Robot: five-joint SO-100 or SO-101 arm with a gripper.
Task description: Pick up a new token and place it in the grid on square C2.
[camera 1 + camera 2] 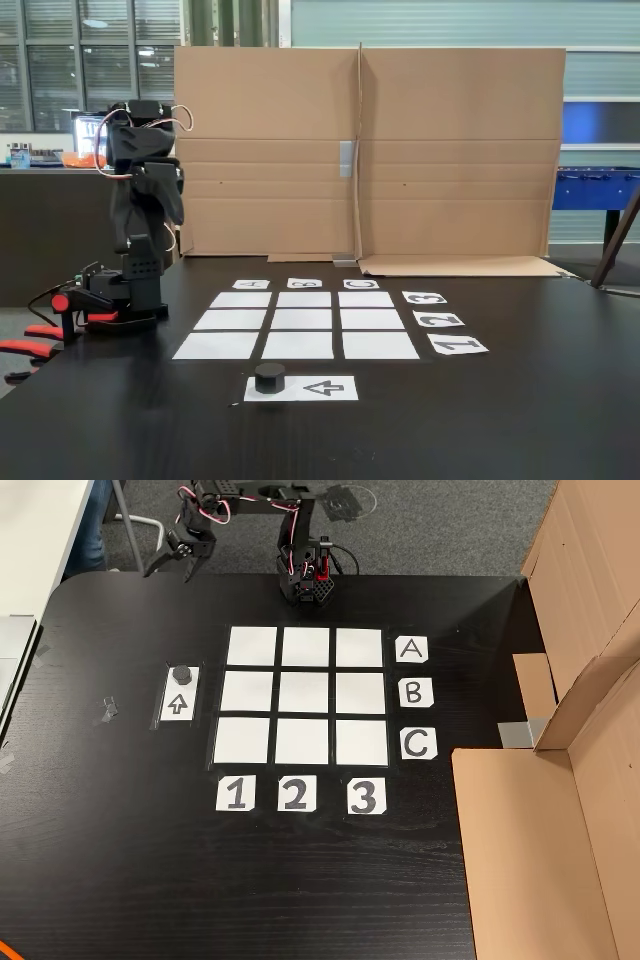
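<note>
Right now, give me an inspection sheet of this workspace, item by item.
Surface: dark table, mostly bare.
Job's things: black token sits on the arrow sheet, beside the grid; all nine squares bare, square C2 included.
Clutter: tape scrap near the table's left edge in the top-down fixed view.
End effector: end effector hangs past the table's far edge, jaws seem empty; they are open.
Cables: red and white wires along the arm.
Surroundings: cardboard screen, labels A, B, C and 1, 2, 3.
</note>
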